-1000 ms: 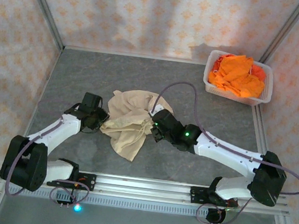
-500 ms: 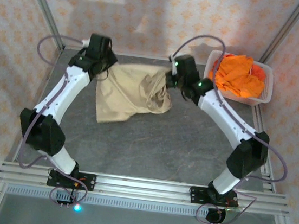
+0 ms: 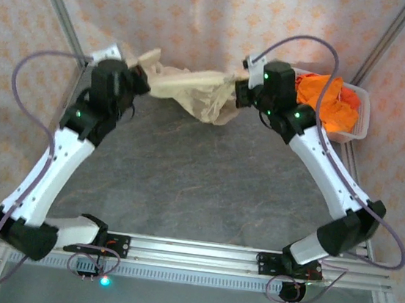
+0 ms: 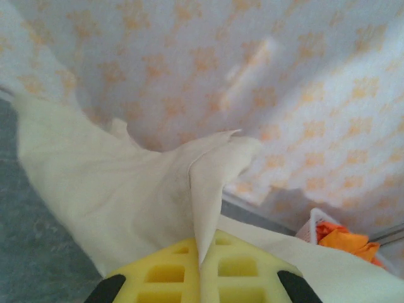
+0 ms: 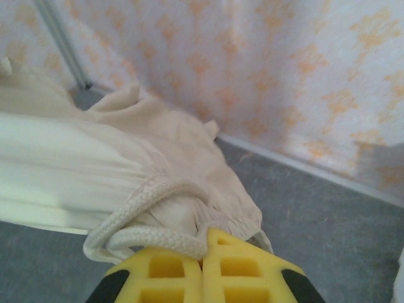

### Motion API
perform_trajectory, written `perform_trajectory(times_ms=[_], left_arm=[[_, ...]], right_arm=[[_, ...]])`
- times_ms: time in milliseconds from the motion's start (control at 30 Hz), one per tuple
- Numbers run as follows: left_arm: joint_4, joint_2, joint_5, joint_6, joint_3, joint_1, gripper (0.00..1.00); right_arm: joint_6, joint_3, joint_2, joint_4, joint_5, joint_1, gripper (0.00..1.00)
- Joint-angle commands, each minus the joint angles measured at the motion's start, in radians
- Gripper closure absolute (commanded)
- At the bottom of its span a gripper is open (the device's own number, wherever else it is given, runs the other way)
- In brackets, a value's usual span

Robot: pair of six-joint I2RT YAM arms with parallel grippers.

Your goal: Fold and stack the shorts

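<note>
Top external view: both arms reach high and away from their bases, elbows bowed outward, left of the basket (image 3: 353, 137). The left gripper (image 3: 139, 81) and right gripper (image 3: 241, 90) are each clamped tight on one end of the beige shorts (image 3: 195, 91). The shorts hang stretched between them above the table (image 3: 199, 181), with a crumpled sag at the end nearer the basket. Right wrist view: closed fingers pinch the gathered waistband beside the white drawstring (image 5: 142, 237). Orange shorts (image 3: 325, 100) lie heaped inside the basket.
</note>
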Motion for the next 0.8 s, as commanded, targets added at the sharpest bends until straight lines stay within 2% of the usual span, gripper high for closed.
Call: perform_trajectory(times_ms=[0, 100, 233, 367, 433, 467, 533, 600, 700, 767], left_arm=[[0.044, -0.12, -0.264, -0.028, -0.277, -0.054, 1.0], [-0.004, -0.236, -0.381, -0.202, -0.527, -0.112, 1.0], [-0.069, -0.324, -0.404, -0.381, -0.756, -0.127, 0.99], [-0.174, -0.36, -0.446, -0.416, -0.771, -0.127, 0.92], [-0.196, -0.381, -0.47, -0.387, -0.745, -0.127, 0.82], [-0.2, -0.393, -0.478, -0.362, -0.73, -0.127, 0.72], [-0.215, -0.406, -0.499, -0.333, -0.692, -0.127, 0.47], [-0.234, -0.411, -0.535, -0.301, -0.648, -0.128, 0.28], [-0.243, -0.39, -0.579, -0.24, -0.595, -0.125, 0.14], [-0.244, -0.355, -0.564, -0.209, -0.563, -0.11, 0.11]], right_arm=[[-0.029, -0.212, -0.123, 0.051, 0.025, -0.028, 1.0], [-0.018, -0.424, -0.22, 0.053, -0.016, 0.038, 1.0], [0.01, -0.647, -0.28, 0.027, 0.008, 0.199, 1.0], [0.123, -0.745, -0.248, -0.037, -0.047, 0.355, 0.98], [0.172, -0.742, -0.207, -0.083, -0.111, 0.408, 0.91], [0.183, -0.732, -0.189, -0.111, -0.147, 0.423, 0.85], [0.189, -0.713, -0.171, -0.157, -0.203, 0.427, 0.66], [0.177, -0.689, -0.182, -0.186, -0.239, 0.426, 0.47], [0.166, -0.652, -0.235, -0.173, -0.315, 0.427, 0.25], [0.187, -0.64, -0.271, -0.121, -0.312, 0.425, 0.1]])
